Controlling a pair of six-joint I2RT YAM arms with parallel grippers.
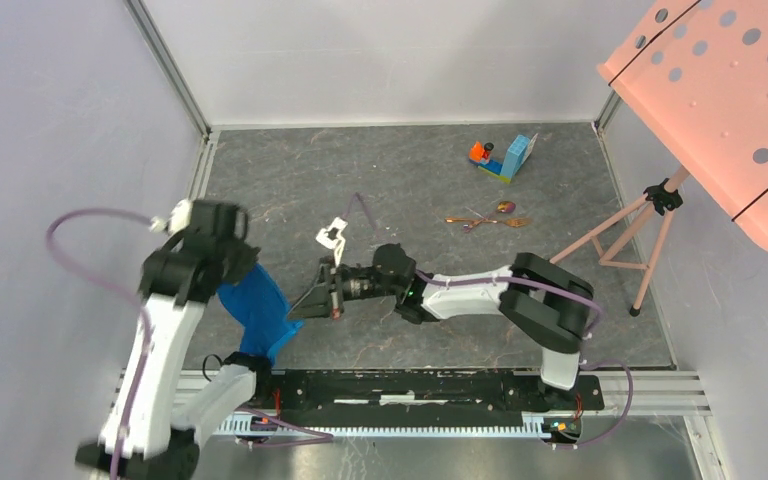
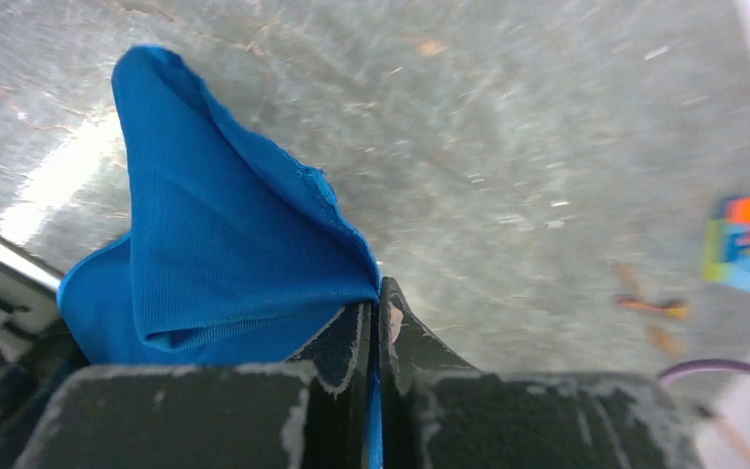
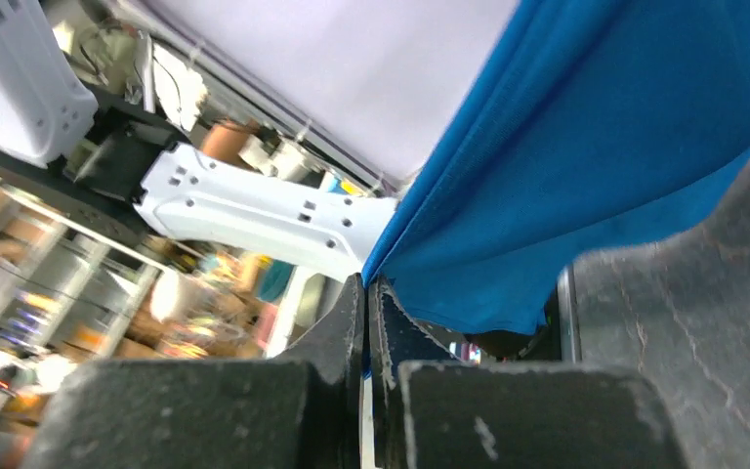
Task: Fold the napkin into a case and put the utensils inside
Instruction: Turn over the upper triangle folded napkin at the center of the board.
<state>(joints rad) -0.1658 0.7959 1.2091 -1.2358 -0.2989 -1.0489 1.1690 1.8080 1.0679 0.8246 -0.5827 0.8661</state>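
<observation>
Left fingers (image 2: 395,322) are clenched on a thin edge of the napkin (image 2: 225,225), which rises from their tips in a bunched fold. Right fingers (image 3: 350,318) likewise pinch an edge of it, the cloth fanning up and away from them. Each grip takes only a sliver of cloth, so pulling the arms apart too hard could slip an edge free, and the bunching could give a crooked fold. From above, the napkin hangs between the two arms near the front of the desk (image 1: 410,170); whether its lower part touches the desk is hard to tell. Utensils (image 1: 485,219) lie well apart, toward the far right.
</observation>
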